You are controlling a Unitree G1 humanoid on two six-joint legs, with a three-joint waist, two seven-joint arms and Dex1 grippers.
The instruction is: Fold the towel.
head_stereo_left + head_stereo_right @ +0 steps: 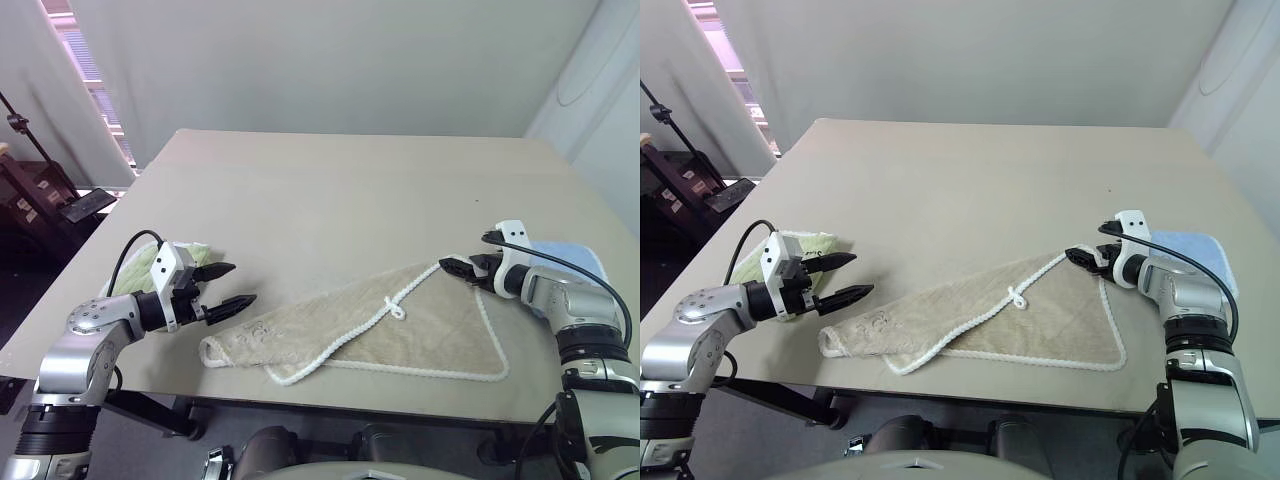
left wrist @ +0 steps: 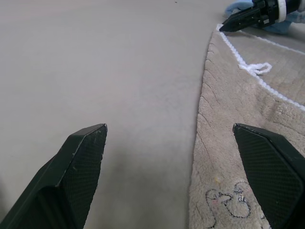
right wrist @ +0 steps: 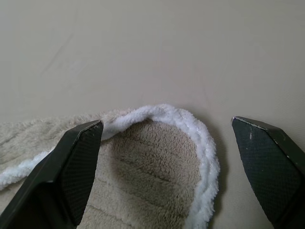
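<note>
The towel [image 1: 420,320] is beige with white corded edging and lies in a loose triangle near the table's front edge. One flap is folded over it, a small white loop [image 1: 396,311] lies mid-edge, and dark marks [image 2: 228,202] sit near its left end. My left gripper [image 1: 240,284] hovers open just left of that end, fingers apart and empty. My right gripper [image 1: 453,266] stands open at the far right corner of the towel [image 3: 157,157], which lies between its fingertips [image 3: 83,143] and is not pinched.
A light green folded towel [image 1: 150,262] lies behind my left gripper near the table's left edge. A light blue folded towel [image 1: 572,255] lies by my right forearm. The beige table [image 1: 330,190] stretches far back. Dark furniture [image 1: 40,200] stands off to the left.
</note>
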